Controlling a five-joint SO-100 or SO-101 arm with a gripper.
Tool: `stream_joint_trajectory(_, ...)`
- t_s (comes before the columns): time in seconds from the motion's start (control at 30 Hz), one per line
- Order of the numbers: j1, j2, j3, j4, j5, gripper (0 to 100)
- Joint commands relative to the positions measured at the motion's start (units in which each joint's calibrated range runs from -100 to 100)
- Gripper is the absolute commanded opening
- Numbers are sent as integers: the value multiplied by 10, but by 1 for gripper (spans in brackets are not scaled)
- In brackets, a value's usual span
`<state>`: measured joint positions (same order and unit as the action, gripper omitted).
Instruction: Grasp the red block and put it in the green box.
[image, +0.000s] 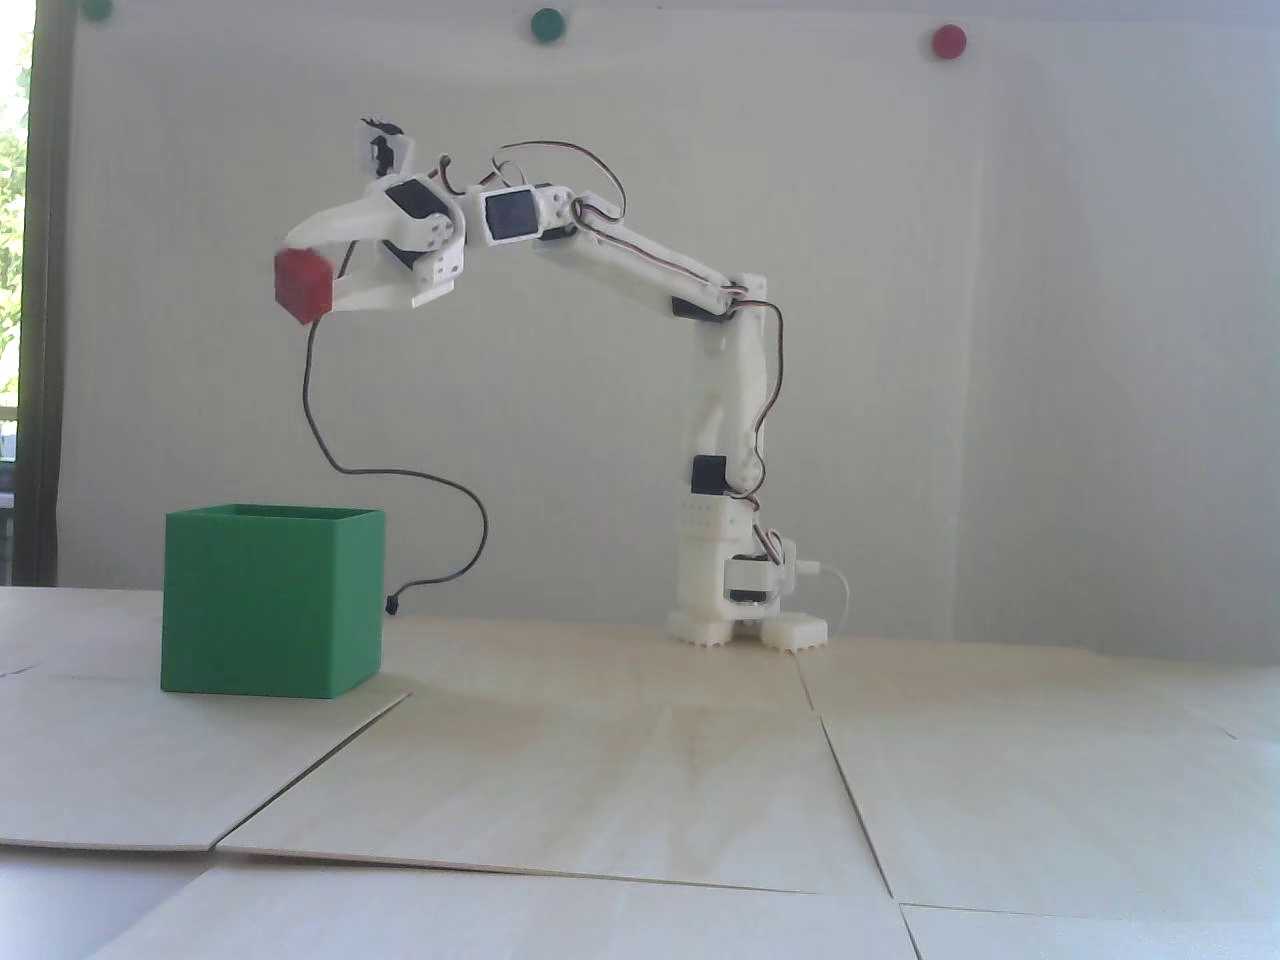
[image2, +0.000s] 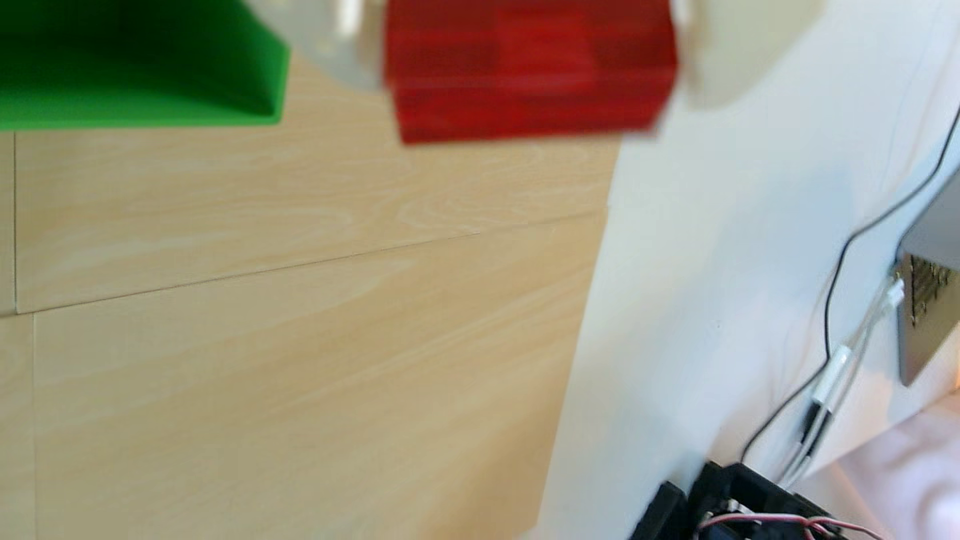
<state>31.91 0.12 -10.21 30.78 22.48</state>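
Fixed view: white arm (image: 720, 420) stands on its base at the desk's far edge, right of centre. Lower link upright, upper link slanting up to the left, wrist bent, roughly level. Gripper (image: 305, 280) high in the air, pointing left, jaws one above the other, clamped on the red block (image: 302, 284). Wrist view: blurred; jaws flank the block at the top edge.
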Motion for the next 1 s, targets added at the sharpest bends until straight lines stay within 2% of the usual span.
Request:
stream_joint_trajectory(0.0, 5, -12, -43, -24, -1, 16)
stream_joint_trajectory(0.1, 3, -12, -43, -24, -2, 5)
stream_joint_trajectory(0.17, 3, -12, -43, -24, -2, 2)
stream_joint_trajectory(0.33, 3, -13, -43, -7, -2, 2)
stream_joint_trajectory(0.6, -20, -65, -73, 272, 7, 2)
stream_joint_trajectory(0.8, -84, -171, -66, 488, 53, 2)
stream_joint_trajectory(0.87, -119, -209, -37, 530, 56, 2)
stream_joint_trajectory(0.97, -162, -254, 22, 530, 52, 2)
